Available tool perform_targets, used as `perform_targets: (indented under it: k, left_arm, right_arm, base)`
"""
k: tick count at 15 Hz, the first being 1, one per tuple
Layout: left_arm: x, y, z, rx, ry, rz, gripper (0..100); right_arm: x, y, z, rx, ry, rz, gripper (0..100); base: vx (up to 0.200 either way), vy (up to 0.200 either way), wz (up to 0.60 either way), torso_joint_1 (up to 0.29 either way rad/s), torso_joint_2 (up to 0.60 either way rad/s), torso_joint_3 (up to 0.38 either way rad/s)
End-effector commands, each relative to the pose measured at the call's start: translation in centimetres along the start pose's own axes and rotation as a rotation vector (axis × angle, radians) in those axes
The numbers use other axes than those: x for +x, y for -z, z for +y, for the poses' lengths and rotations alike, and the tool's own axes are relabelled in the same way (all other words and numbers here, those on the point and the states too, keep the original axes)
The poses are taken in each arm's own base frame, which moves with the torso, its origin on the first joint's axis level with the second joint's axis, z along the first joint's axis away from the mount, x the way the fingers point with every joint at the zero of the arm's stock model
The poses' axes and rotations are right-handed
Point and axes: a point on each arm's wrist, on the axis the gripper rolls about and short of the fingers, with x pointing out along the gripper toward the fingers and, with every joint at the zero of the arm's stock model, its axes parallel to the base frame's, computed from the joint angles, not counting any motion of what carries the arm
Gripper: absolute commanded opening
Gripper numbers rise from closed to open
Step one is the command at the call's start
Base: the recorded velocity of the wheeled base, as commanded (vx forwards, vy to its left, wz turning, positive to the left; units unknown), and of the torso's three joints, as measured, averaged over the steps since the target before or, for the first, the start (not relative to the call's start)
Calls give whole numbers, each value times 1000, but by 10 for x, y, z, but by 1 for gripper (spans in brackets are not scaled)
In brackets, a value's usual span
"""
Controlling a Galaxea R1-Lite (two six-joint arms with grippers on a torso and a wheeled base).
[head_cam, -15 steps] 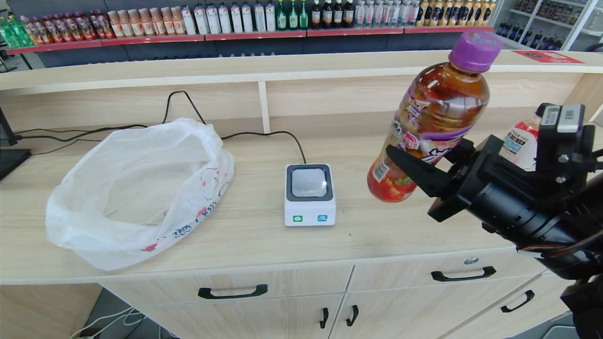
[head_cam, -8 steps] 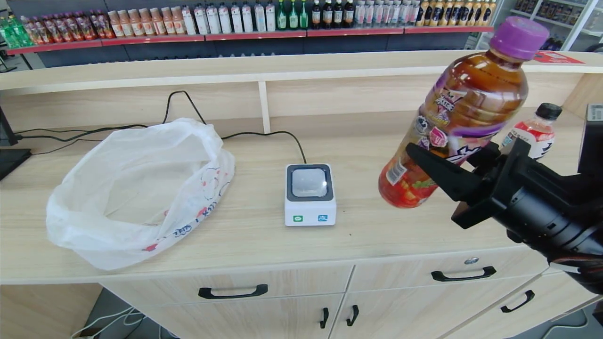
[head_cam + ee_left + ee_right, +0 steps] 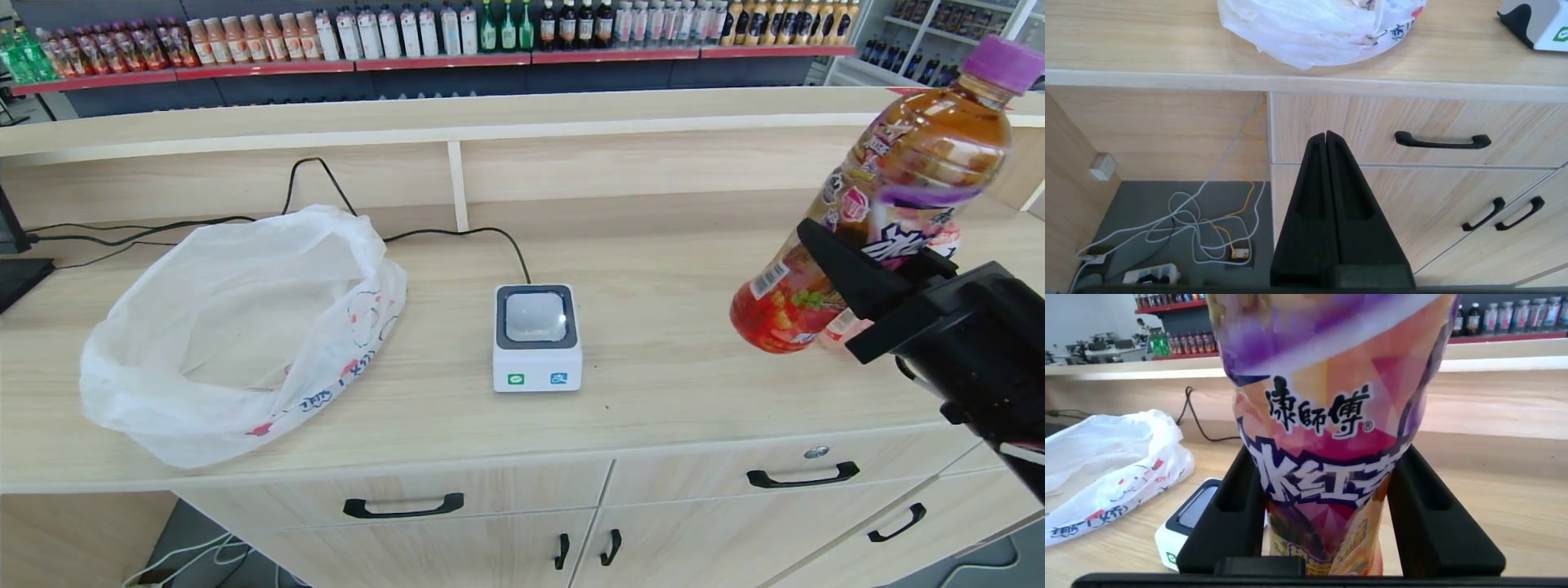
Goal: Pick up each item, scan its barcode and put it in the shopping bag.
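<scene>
A tea bottle (image 3: 898, 188) with a purple cap (image 3: 1012, 61) hangs tilted above the counter's right end, with my right gripper (image 3: 857, 261) shut on its lower half. In the right wrist view the bottle (image 3: 1339, 433) sits between the two black fingers (image 3: 1237, 506). The white barcode scanner (image 3: 537, 336) stands at the counter's middle, well left of the bottle. Farther left lies the white shopping bag (image 3: 237, 327), mouth open. My left gripper (image 3: 1325, 135) is shut and holds nothing, low in front of the cabinet, below the bag (image 3: 1315, 28).
A second bottle (image 3: 947, 238) peeks out behind the held one. A black cable (image 3: 457, 233) runs from the scanner to the back wall. Drawers with black handles (image 3: 802, 478) sit under the counter (image 3: 653, 384). Stocked drink shelves (image 3: 449, 33) line the room behind.
My right gripper has carried the bottle to the right, farther from the scanner, and it now covers most of the second bottle. Bag, scanner and camera have stayed put.
</scene>
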Motion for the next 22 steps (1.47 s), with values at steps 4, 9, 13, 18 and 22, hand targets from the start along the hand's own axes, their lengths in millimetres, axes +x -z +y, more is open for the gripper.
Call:
perform_targets:
  k: [4,9,13,18,22]
  left_arm:
    - [0,0,0,1,0,2,0]
    - [0,0,0,1,0,0,0]
    - [0,0,0,9,1,0,0]
    - [0,0,0,1,0,0,0]
    - [0,0,0,1,0,0,0]
  right_arm:
    - [-4,-4,-4,-10,17,-11,0]
    - [-1,1,-4,-23,18,3,0]
    - [-10,2,-5,-22,19,23,0]
    - [-8,1,-5,-24,19,15,0]
    - [-9,1,-5,-25,19,18,0]
  base:
    - [-50,0,0,1,2,-1]
    - [-200,0,0,2,7,1]
    - [-50,0,0,-3,1,1]
    - [0,200,0,3,0,3]
    - [0,200,0,4,4,1]
